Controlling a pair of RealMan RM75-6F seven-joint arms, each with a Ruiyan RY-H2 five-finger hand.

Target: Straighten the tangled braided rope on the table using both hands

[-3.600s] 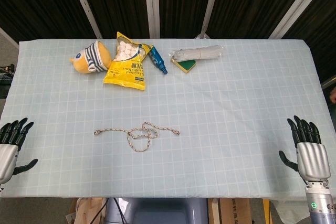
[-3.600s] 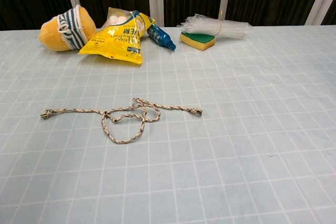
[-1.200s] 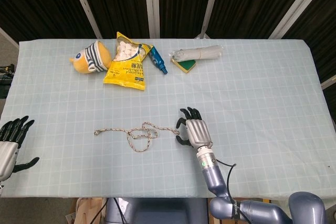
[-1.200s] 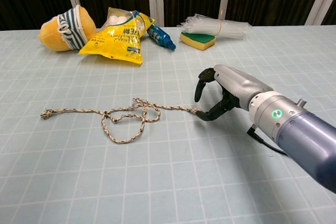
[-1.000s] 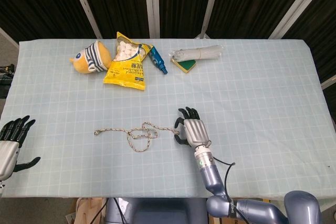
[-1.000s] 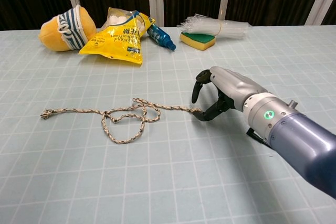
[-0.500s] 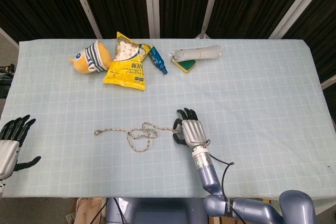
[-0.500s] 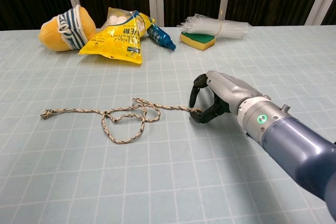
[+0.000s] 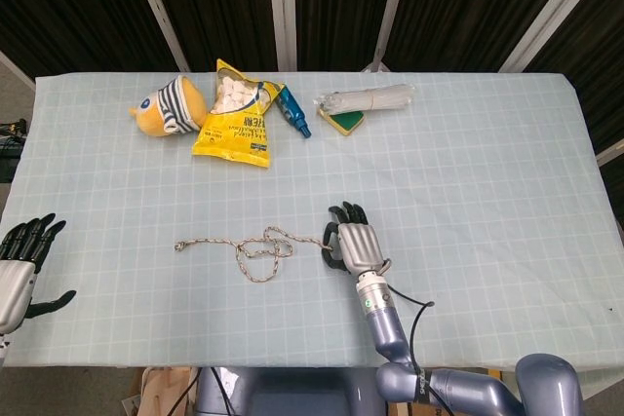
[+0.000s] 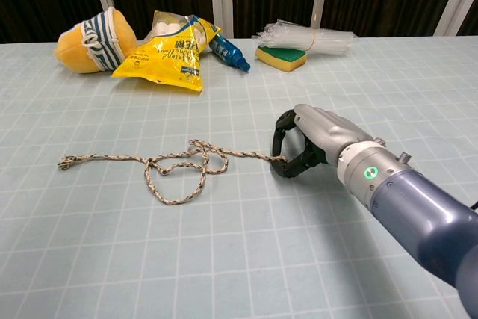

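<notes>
Your right hand (image 10: 299,143) has come in from the table's right edge to the near end of the rope (image 10: 175,166), and over the last second its fingers have curled down around that end. In the chest view the thumb and fingers look closed together right at the rope's tip, so you seem to have it pinched, though the tip itself is hidden under the fingers and the grip cannot be confirmed outright. From the head view the same hand (image 9: 354,245) sits just beside the tangle, touching the rope's right end.

The rope (image 9: 255,245) lies in the near middle of the table (image 9: 468,172), with its loops knotted in the centre and its free left end stretched towards your left side. It has not shifted, so nothing is straightened yet.

Your left hand (image 9: 19,270) is at the near left edge, fingers spread and holding nothing, well apart from the rope's left end. It has stayed parked there.

That means one end is likely secured and the other is not. Your next move, by my reading, is to bring the left hand across to the far end before pulling; tugging with the right alone would probably just drag the whole tangle along the cloth
</notes>
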